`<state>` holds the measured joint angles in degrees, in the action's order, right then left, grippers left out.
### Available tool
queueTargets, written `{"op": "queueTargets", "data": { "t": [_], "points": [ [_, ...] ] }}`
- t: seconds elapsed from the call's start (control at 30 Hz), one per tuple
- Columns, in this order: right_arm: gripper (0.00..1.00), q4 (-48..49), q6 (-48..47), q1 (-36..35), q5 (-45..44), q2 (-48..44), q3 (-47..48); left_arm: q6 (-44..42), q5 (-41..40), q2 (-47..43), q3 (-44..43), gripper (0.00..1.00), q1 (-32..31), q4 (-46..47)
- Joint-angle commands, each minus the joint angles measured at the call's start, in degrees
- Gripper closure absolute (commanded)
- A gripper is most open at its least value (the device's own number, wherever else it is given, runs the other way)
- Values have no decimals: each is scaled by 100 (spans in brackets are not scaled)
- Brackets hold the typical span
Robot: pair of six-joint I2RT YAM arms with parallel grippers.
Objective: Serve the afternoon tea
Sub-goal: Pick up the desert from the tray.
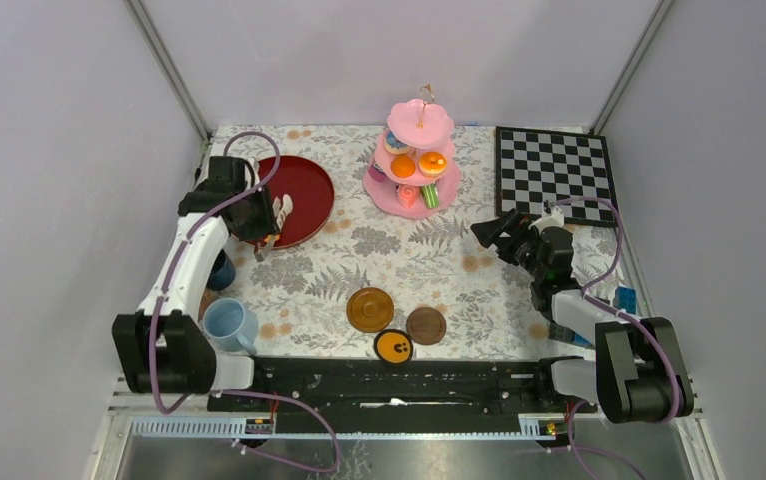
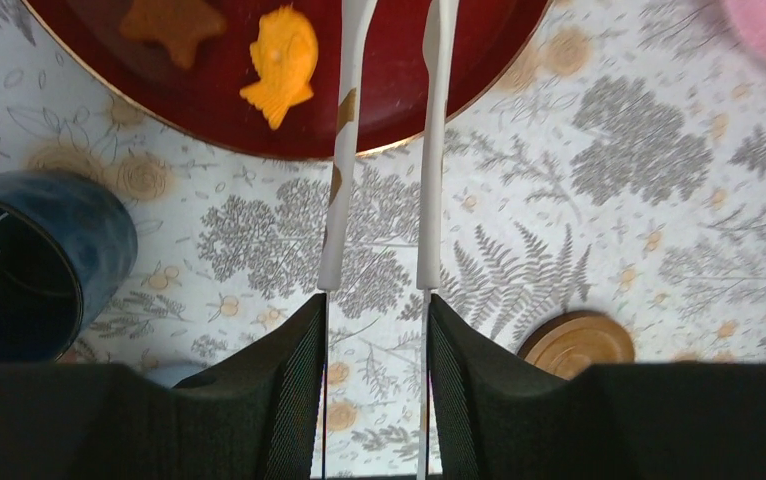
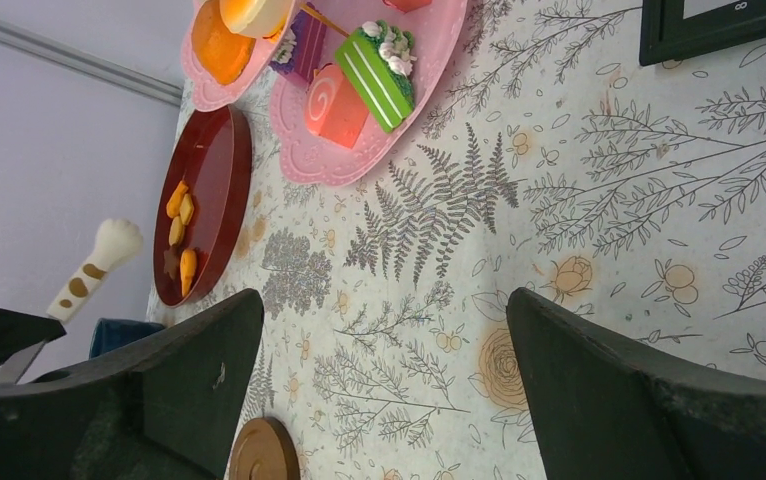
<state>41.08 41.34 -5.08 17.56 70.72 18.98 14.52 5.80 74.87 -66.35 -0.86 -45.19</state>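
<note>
Left arm (image 1: 187, 262) extended, right jaws wide open

**Tablecloth** (image 1: 409, 250): white, printed with grey ferns and pale orange flowers.
**Tray** (image 1: 304, 195), far left: dark red, carrying an orange fish biscuit (image 2: 281, 62) and a brown star biscuit (image 2: 172, 22).
**Cake stand** (image 1: 421, 125): pink.
**Chessboard** (image 1: 554, 165), far right corner: black-and-white checks.
**Saucers** (image 1: 370, 309), near edge: brown.
**Left edge:** light-blue cup (image 1: 227, 324), dark-blue cup (image 1: 221, 270).
**Tongs** (image 2: 344, 150): white, brown patches.

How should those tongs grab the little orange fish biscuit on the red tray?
Probably pinch the fish biscuit across its flanks, coming down from above. It lies flat on the red tray and is longer than wide, and the arms of the tongs run roughly along its length.
</note>
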Motion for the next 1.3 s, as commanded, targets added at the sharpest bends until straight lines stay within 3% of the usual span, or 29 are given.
{"op": "queueTargets", "data": {
  "t": [0.0, 0.53, 1.27],
  "points": [
    [2, 340, 75, 34, 130, 23, 5, -441, -73, 377, -581, 57, 78, -538],
    [2, 401, 117, 34, 158, 58, -4, -512, -1328, 1121, -931, 60, -101, -550],
    [2, 368, 102, 34, 151, -11, -13, -473, -1265, 1450, -493, 58, -142, -309]
  ]
}}
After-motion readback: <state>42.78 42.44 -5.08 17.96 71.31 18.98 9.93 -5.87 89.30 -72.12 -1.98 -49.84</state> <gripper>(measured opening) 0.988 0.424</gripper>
